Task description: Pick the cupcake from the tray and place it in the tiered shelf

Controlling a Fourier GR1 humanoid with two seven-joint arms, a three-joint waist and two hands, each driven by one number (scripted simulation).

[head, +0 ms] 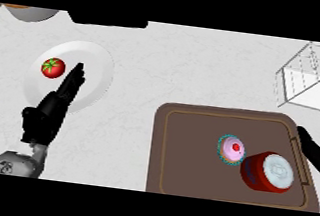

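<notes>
Sitting on the brown rectangular tray (pixel 186 158), the pink-frosted cupcake with a red centre (pixel 231 149) touches the red round container with a white lid (pixel 268 171) at its right. We see our right hand (pixel 319 159) at the tray's right edge, fingers straight, holding nothing. The white wire tiered shelf (pixel 316 79) stands beyond, well apart. Across the white table (pixel 197 69), our left hand (pixel 53 104) lies open over the white round plate (pixel 98 62) beside a red tomato (pixel 53 67).

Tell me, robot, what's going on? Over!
Both hands open: left hand over plate, right hand beside tray. Cupcake untouched, red can touching it. Shelf far right.
</notes>
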